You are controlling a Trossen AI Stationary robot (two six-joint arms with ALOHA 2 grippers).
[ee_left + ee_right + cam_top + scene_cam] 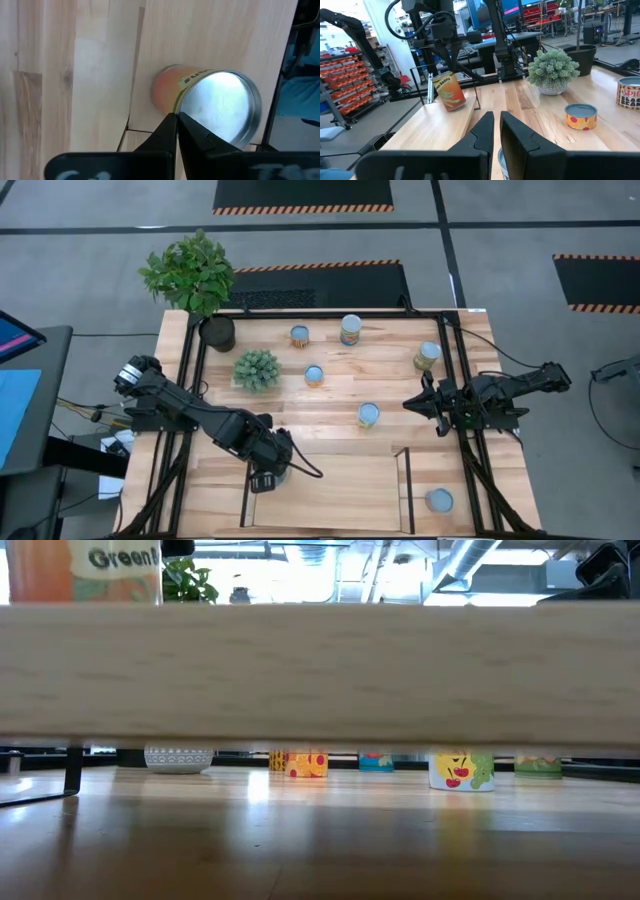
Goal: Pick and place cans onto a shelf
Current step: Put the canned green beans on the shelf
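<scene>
The shelf (pixel 330 490) is a light wooden board with dark side brackets at the table's near edge; its front edge fills the low view (pixel 320 670). My left gripper (pixel 268 475) is at the shelf's left end, shut on an orange-labelled can (pixel 200 95), which also shows in the right wrist view (pixel 449 91) and the low view (pixel 110 565). My right gripper (pixel 425 402) is slightly open and empty at the table's right. Several cans stand on their bases on the tabletop, among them one at the far side (pixel 350 329), one mid-table (pixel 368 415) and one near the right front (pixel 438 500). My left gripper holds the can by the rim of its silvery top (pixel 181 111), the two fingers (pixel 167 131) close together on the rim's edge. The fingers come from above, pointing down (pixel 445 55). The can tilts, its top leaning toward the near edge, over the shelf's left end.
A black plant pot (pixel 215 332) with a leafy plant stands at the far left corner, and a small succulent (pixel 257 370) stands beside it. Dark frame rails (pixel 455 380) run along the table's sides. Bare wood lies along the shelf to the right of the held can.
</scene>
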